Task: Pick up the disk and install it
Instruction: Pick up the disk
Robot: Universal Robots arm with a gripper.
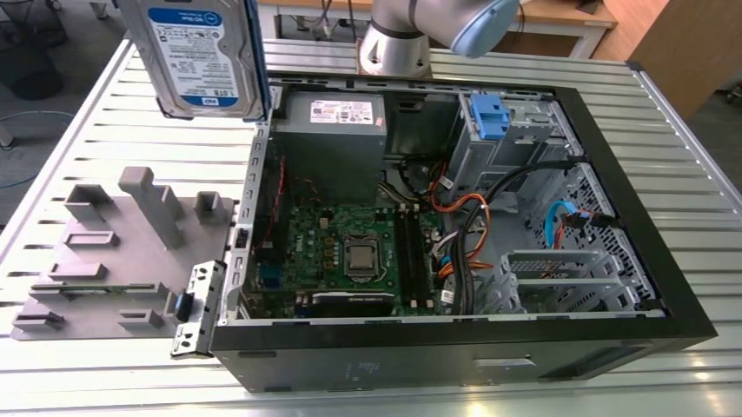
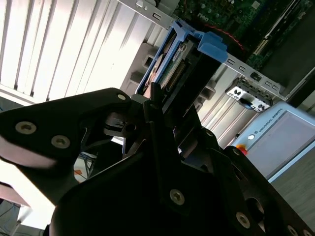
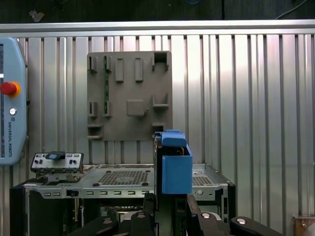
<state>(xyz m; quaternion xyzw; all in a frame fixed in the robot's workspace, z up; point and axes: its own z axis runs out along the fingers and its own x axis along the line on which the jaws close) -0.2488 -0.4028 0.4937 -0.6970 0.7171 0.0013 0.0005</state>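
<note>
Black two-finger gripper (image 2: 151,101) is pinched narrow on one end of the disk (image 2: 170,64), a flat silver metal hard drive with a blue-and-white label in a blue plastic carrier, seen edge-on in both wrist views. In the exterior view the disk (image 1: 197,56) is held upright in the air, label to camera, by the far corner of the open black computer case (image 1: 464,347) on the exterior view's left. Grey moulded fixture plate (image 1: 116,252) lies flat on the slatted metal table (image 1: 684,174) just beside the case.

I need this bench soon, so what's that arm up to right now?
The claw is shut on the disk, a labelled silver drive framed in blue, and holds it in the air near the edge of the open computer case. The disk is not installed yet.
</note>
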